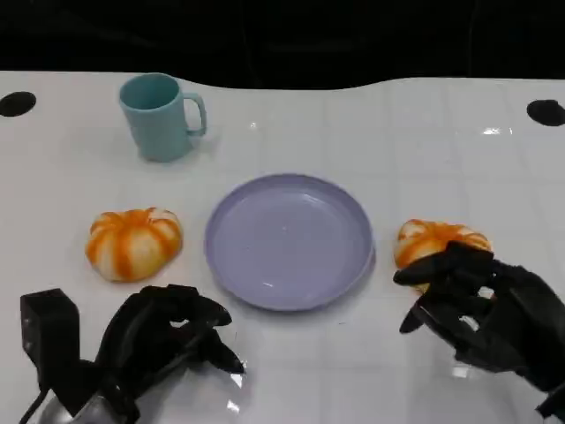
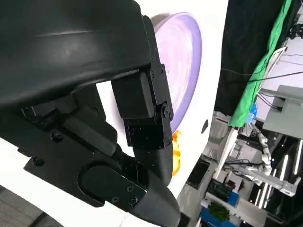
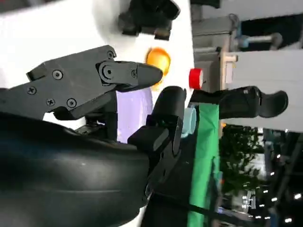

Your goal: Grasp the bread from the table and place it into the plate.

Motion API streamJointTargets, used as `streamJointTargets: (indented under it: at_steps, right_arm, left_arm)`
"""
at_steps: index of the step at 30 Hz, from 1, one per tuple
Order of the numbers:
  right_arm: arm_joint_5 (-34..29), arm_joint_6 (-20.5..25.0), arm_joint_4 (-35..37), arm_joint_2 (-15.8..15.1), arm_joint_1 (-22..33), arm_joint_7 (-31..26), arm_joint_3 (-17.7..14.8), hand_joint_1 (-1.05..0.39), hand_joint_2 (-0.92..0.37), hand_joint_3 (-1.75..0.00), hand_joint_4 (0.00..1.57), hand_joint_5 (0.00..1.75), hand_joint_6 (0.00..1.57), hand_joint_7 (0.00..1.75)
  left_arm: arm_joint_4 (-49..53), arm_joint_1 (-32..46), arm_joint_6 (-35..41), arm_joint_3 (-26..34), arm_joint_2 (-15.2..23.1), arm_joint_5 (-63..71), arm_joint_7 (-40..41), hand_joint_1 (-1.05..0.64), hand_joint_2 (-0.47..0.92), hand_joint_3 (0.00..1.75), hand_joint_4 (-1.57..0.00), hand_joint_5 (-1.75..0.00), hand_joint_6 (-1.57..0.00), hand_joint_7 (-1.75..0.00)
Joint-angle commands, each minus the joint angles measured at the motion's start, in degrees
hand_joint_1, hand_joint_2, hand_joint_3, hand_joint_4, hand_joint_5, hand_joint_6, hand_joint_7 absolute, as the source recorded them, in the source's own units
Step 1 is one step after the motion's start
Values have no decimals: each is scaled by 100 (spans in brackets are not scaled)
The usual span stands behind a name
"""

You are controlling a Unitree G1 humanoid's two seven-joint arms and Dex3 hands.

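A lavender plate [image 1: 290,240] lies empty at the table's middle. One orange-and-white striped bread [image 1: 134,243] sits left of it, and a second bread [image 1: 433,238] sits to its right. My right hand [image 1: 481,309] hovers at the near side of the right bread, fingers apart and reaching over its front edge, gripping nothing. My left hand [image 1: 168,340] hovers low near the front edge, below the left bread, holding nothing. The left wrist view shows the plate [image 2: 184,52] and the far bread [image 2: 176,151]. The right wrist view shows the plate [image 3: 135,113] and the other bread [image 3: 158,59].
A teal mug [image 1: 163,115] stands at the back left, its handle to the right. Two black round holes [image 1: 16,103] mark the table's far corners. The white table [image 1: 424,150] runs back to a dark edge.
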Motion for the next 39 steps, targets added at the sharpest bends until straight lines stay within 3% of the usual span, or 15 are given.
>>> streamJointTargets:
  at_steps: [1,3,5,10,21,27,39]
  right_arm:
    - [-353,-530,76,-429,-262,-64,-104,-50,-92,-13,37,96,42,52]
    - [-626,-772,103,-621,-368,-186,-136,-51,-92,-11,34,92,41,48]
    - [-1018,-963,107,-837,-462,-399,-175,-58,-92,-9,35,76,43,30]
    - [-2088,-758,-256,-1289,-484,-981,-164,-65,-92,-6,32,50,42,8]
    - [-4427,-457,-527,-1850,-679,-2113,219,-76,-92,-3,31,22,31,0]
    - [-5179,-139,-313,-1927,-1024,-2418,621,-82,-90,0,26,16,24,0]
    - [-5930,377,563,-1892,-1771,-2827,1444,-82,-89,0,28,12,20,0]
  left_arm:
    - [4,151,30,-9,96,64,51,-105,78,1,-155,-49,-157,-22]
    - [-3,153,57,-8,97,53,53,-105,78,0,-155,-49,-157,-22]
    - [-9,153,70,-9,97,50,56,-105,77,0,-155,-49,-157,-22]
    - [11,151,62,-12,87,54,61,-105,78,0,-155,-49,-157,-21]
    - [64,149,-64,-25,64,68,29,-105,78,0,-154,-50,-157,-21]
    - [5,150,55,-13,88,32,54,-105,77,0,-155,-50,-157,-22]
    - [-17,152,130,9,112,-6,23,-105,77,0,-156,-51,-157,-22]
